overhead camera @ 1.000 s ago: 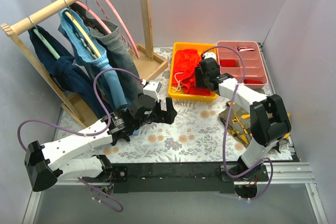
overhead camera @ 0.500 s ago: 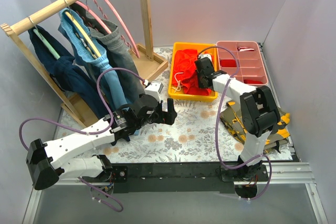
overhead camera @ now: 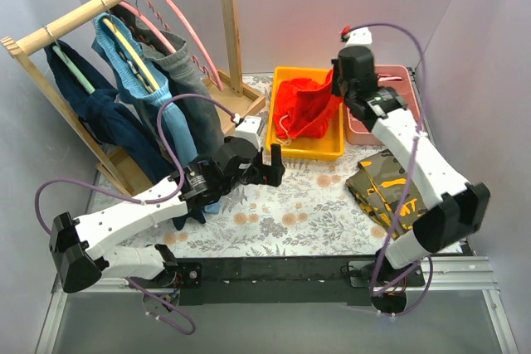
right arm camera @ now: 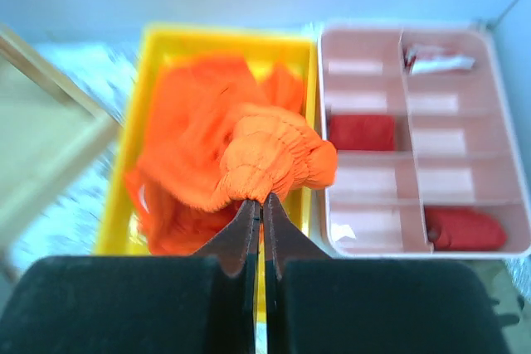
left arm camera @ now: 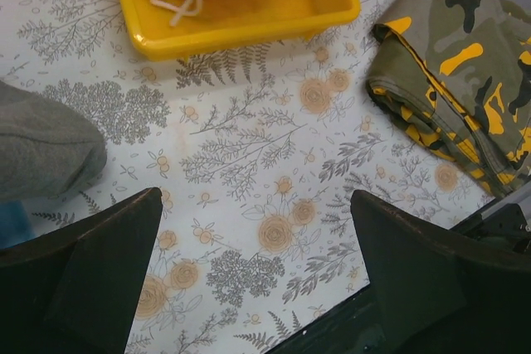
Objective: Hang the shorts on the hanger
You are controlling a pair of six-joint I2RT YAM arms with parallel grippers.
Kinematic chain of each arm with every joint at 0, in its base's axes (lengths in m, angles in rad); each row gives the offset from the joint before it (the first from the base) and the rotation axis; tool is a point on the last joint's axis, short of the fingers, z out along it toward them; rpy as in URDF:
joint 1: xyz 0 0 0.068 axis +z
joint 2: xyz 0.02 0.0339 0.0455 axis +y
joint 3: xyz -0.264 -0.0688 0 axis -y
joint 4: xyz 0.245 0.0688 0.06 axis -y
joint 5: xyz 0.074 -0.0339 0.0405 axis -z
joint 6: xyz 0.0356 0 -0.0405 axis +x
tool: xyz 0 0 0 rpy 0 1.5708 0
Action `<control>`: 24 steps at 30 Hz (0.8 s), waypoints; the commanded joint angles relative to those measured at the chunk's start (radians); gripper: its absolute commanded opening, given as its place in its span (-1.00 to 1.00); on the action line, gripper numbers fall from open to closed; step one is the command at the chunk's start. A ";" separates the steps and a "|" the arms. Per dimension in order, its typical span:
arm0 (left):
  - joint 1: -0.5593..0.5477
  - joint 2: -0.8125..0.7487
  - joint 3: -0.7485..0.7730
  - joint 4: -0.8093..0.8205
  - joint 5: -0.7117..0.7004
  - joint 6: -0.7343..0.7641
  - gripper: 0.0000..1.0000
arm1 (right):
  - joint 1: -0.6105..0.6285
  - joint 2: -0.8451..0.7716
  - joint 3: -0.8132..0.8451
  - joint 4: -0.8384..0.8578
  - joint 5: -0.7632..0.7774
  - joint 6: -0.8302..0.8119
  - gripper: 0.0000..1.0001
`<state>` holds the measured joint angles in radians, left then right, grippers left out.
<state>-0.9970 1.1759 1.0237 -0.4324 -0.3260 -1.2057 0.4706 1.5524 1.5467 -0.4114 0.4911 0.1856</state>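
Observation:
The bright orange-red shorts [overhead camera: 305, 110] hang half-lifted out of the yellow tray [overhead camera: 309, 153], white drawstring dangling at their left. My right gripper [overhead camera: 338, 93] is raised above the tray's right side and shut on them. In the right wrist view the gripper [right arm camera: 261, 198] pinches a bunched fold of the shorts [right arm camera: 265, 155]. The pink hanger [overhead camera: 192, 37] hangs bare on the wooden rack at the back left. My left gripper [overhead camera: 274, 163] hovers over the table in front of the tray; in its own view it [left arm camera: 255, 205] stands open with nothing between its fingers.
A pink compartment tray [right arm camera: 431, 105] sits right of the yellow tray [left arm camera: 249, 26]. A camouflage garment [overhead camera: 386, 184] lies at the right front. Blue and grey denim garments [overhead camera: 178, 122] hang from the rack [overhead camera: 99, 6], close to my left arm.
My right gripper has shut on the shorts and risen, pulling the fabric up out of the tray. The left arm has edged slightly up, still open.

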 commanded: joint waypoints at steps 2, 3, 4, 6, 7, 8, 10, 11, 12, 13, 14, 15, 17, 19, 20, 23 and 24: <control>0.000 0.044 0.105 -0.028 -0.071 0.049 0.96 | -0.001 -0.127 0.205 -0.029 -0.026 -0.037 -0.97; 0.001 0.053 0.130 -0.028 -0.088 0.049 0.96 | 0.002 -0.132 0.234 -0.050 -0.037 -0.035 -0.97; 0.001 0.062 0.140 -0.026 -0.093 0.049 0.96 | 0.005 -0.140 0.290 -0.062 -0.040 -0.034 -0.97; 0.003 0.090 0.176 -0.011 -0.094 0.041 0.95 | 0.014 -0.149 0.335 -0.076 -0.063 -0.037 -0.97; 0.003 0.097 0.188 0.001 -0.094 0.043 0.93 | 0.016 -0.159 0.358 -0.090 -0.081 -0.037 -0.97; 0.004 0.114 0.202 0.012 -0.096 0.047 0.93 | 0.019 -0.166 0.392 -0.095 -0.091 -0.040 -0.97; 0.003 0.134 0.265 0.032 -0.059 0.072 0.90 | 0.022 -0.176 0.433 -0.113 -0.094 -0.038 -0.97; 0.003 0.142 0.286 0.038 -0.039 0.078 0.84 | 0.026 -0.176 0.479 -0.142 -0.095 -0.035 -0.97; 0.004 0.157 0.308 0.055 -0.004 0.087 0.82 | 0.028 -0.175 0.499 -0.154 -0.097 -0.034 -0.97; 0.005 0.160 0.340 0.066 0.068 0.118 0.81 | 0.030 -0.172 0.518 -0.167 -0.101 -0.032 -0.97; 0.005 0.165 0.357 0.076 0.112 0.130 0.80 | 0.036 -0.172 0.536 -0.187 -0.102 -0.031 -0.97; 0.003 0.166 0.369 0.099 0.146 0.147 0.81 | 0.039 -0.172 0.558 -0.193 -0.098 -0.028 -0.97; 0.001 0.163 0.404 0.121 0.253 0.181 0.81 | 0.046 -0.184 0.567 -0.202 -0.094 -0.023 -0.97; -0.003 0.162 0.432 0.135 0.310 0.196 0.83 | 0.056 -0.201 0.567 -0.202 -0.088 -0.014 -0.97; -0.015 0.165 0.461 0.133 0.302 0.199 0.86 | 0.065 -0.206 0.564 -0.201 -0.088 -0.008 -0.97; -0.038 0.192 0.516 0.129 0.227 0.193 0.96 | 0.086 -0.221 0.540 -0.193 -0.080 0.000 -0.97; -0.045 0.203 0.529 0.126 0.200 0.192 0.96 | 0.091 -0.222 0.532 -0.190 -0.072 0.002 -0.97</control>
<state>-1.0130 1.3651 1.4696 -0.3298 -0.1089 -1.0451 0.5358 1.3743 2.0655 -0.6727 0.4053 0.1768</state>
